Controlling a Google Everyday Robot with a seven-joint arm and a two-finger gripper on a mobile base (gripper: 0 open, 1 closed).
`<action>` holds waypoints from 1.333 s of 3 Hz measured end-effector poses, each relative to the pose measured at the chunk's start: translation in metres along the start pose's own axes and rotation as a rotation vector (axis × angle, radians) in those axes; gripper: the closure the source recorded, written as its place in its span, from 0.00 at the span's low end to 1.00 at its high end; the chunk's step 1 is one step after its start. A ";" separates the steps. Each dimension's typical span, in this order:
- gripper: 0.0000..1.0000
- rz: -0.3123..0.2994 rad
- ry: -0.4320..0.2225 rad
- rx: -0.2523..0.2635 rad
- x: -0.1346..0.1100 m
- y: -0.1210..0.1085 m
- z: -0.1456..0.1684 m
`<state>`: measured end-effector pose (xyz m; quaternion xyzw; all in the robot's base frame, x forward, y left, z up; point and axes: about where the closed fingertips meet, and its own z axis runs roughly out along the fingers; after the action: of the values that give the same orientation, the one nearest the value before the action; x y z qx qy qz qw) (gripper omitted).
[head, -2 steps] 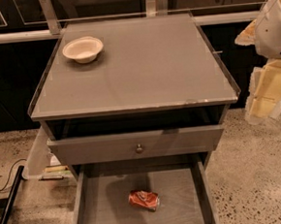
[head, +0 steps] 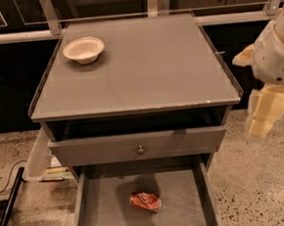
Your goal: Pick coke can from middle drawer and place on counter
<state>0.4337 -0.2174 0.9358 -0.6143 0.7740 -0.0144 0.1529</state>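
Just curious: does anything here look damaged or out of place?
Yes: the coke can lies on its side, dented, in the open middle drawer. The end effector hangs right of the counter.

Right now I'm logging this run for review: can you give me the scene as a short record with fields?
can: dented, lying on the drawer floor
drawer: open, under the knobbed front
counter: bowl at its back left
tool: off the counter's right side, apart from the can
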 end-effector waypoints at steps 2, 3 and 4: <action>0.00 -0.034 -0.183 -0.118 0.029 0.056 0.121; 0.00 -0.035 -0.287 -0.111 0.044 0.074 0.170; 0.00 -0.035 -0.287 -0.111 0.044 0.074 0.170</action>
<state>0.3983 -0.2128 0.7489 -0.6309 0.7330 0.1140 0.2275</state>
